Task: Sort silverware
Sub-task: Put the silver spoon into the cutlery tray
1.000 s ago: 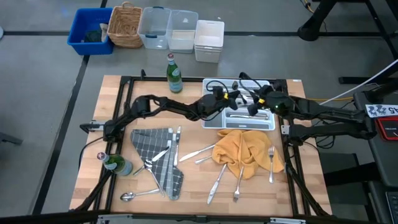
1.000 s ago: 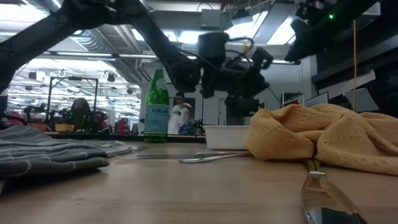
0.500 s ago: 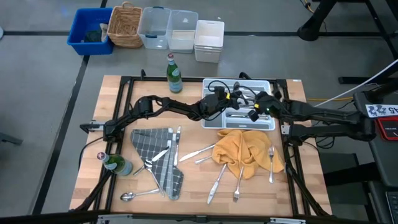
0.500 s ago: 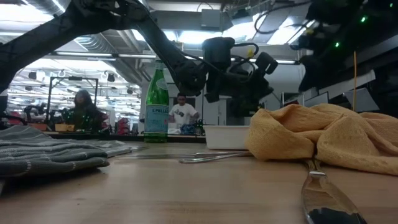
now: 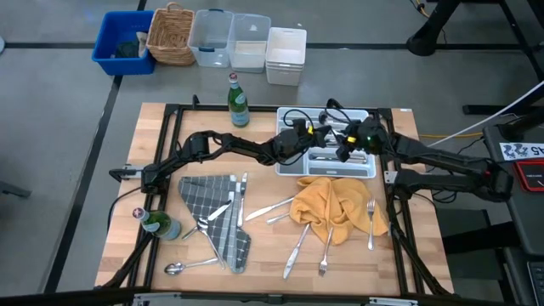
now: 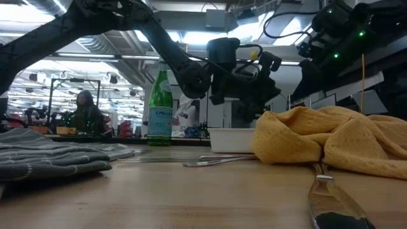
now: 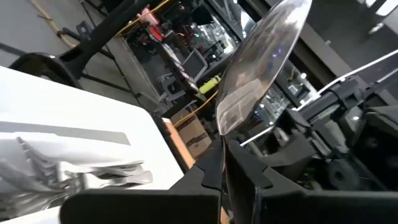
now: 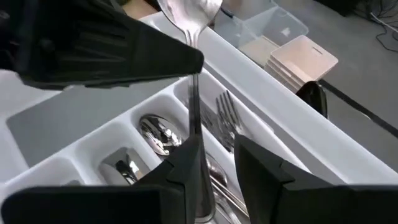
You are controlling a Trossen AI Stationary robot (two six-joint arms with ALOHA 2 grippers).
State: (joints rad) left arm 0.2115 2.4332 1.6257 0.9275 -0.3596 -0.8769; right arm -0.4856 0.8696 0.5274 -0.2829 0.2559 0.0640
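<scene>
Spoon (image 7: 261,59) stands clamped between the left gripper (image 7: 239,168) jaws, bowl up; in the left wrist view its handle is hidden below the fingers. In the right wrist view the same spoon (image 8: 189,12) is between the part-open right gripper (image 8: 211,155) jaws, its bowl cut off by the frame edge, its handle running down between the fingers. Both grippers hang over the white tray (image 5: 367,169) at the back of the counter (image 5: 263,255), close together; from above, dark arm links and cables cover most of the tray, so which compartment each is over cannot be told.

Tray contents, right wrist view: forks (image 8: 227,115) in one slot, spoon bowls (image 8: 155,134) in the next, partly hidden by the gripper.

Loose silverware on the counter: a fork (image 5: 371,223) on the edge of the yellow cloth (image 5: 336,204), several pieces (image 5: 302,242) poking from under it with ends covered, others on the grey checked cloth (image 5: 212,212), a spoon (image 5: 183,267) near the front edge. Types of the half-covered pieces cannot be made out.

Low view: a utensil (image 6: 334,207) lies blurred in the foreground, cut off at the bottom. Green bottle (image 5: 238,100) stands behind the left arm.
</scene>
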